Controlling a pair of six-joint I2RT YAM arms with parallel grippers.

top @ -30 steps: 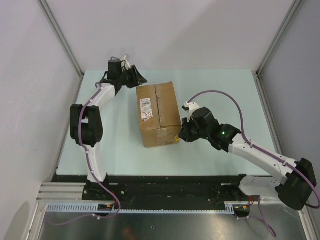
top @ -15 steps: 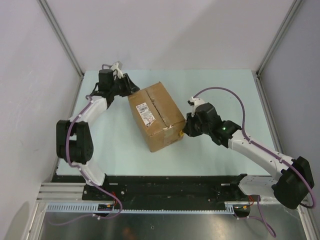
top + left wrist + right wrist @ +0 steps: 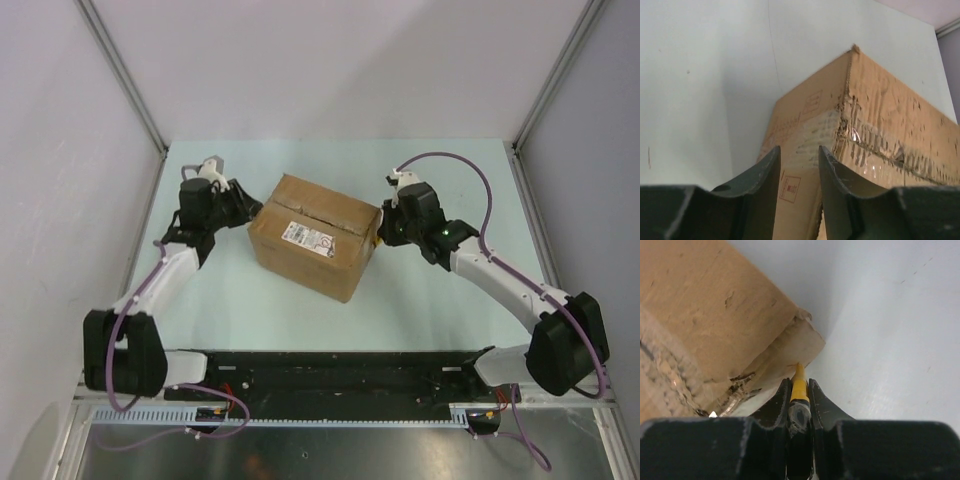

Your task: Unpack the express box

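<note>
The box point(image 3: 340, 250) stands about in the middle of the desk point(image 3: 430, 180), turned so that one corner points to the near edge. It is closed: the top flaps lie flat, and clear tape runs along the seam between them and down over the edges. What is inside cannot be seen. A white label point(image 3: 312, 237) with a red mark lies on the top, on the nearer half.

A little farther back, the grippers stand at the two side corners of the box. The left gripper point(image 3: 245, 208) is at the left corner, its tips just beside the cardboard. Its jaws are partly open with a narrow gap and nothing is between them. In the left wrist view the taped corner edge of the box shows beyond this gap; I cannot tell if the fingers touch it.

The right gripper point(image 3: 385, 230) is at the right corner. Its jaws are closed tight on a thin tool point(image 3: 799, 386) with a yellow tip. In the right wrist view the tip points at the worn corner of the box, where a flap edge meets the side, and it reaches the cardboard or is just beside it.
</note>
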